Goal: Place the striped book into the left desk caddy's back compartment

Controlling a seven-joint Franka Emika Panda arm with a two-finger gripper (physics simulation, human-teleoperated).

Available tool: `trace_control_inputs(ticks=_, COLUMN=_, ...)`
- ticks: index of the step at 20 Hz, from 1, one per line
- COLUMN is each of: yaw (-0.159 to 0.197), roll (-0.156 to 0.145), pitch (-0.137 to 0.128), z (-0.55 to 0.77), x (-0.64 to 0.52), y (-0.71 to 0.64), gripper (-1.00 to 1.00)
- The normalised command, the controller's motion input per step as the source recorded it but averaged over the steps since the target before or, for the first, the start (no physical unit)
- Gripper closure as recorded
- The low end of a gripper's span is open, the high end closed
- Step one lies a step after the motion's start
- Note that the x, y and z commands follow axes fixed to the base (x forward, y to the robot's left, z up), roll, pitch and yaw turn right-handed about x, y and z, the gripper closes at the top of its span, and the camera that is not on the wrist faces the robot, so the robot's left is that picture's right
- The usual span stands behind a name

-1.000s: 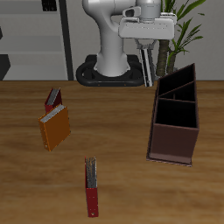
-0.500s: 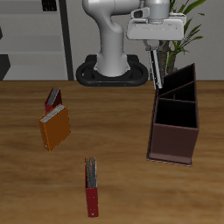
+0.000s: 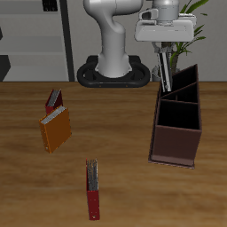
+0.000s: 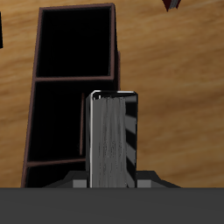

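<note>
My gripper (image 3: 160,53) is shut on the striped book (image 3: 164,73), which hangs edge-down from the fingers. The book's lower end is at the back end of the left desk caddy (image 3: 176,133), a long dark reddish-brown open-top box. It hovers just above the rim of the back compartment (image 3: 183,82). In the wrist view the striped cover (image 4: 115,140) stands upright between my fingers, above the caddy's dark pockets (image 4: 75,79). The book hides part of the section below it.
An orange book (image 3: 55,130) stands toward the far side of the table from the caddy, with a small dark red object (image 3: 53,97) behind it. A dark red book (image 3: 92,191) lies near the front edge. The robot base (image 3: 113,66) and a plant (image 3: 188,22) are behind.
My gripper has carried the striped book sideways from beside the robot base toward the caddy. The book's lower end now reaches the caddy's back end.
</note>
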Motion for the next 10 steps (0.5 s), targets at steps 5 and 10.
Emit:
trace_control_inputs(ticks=5, yaw=-0.006, roll=0.005, pitch=0.006, z=0.05, x=0.15, y=0.15, gripper=1.0)
trace_control_inputs(ticks=10, yaw=-0.018, roll=-0.007, pitch=0.007, z=0.06, x=0.18, y=0.11, gripper=1.0)
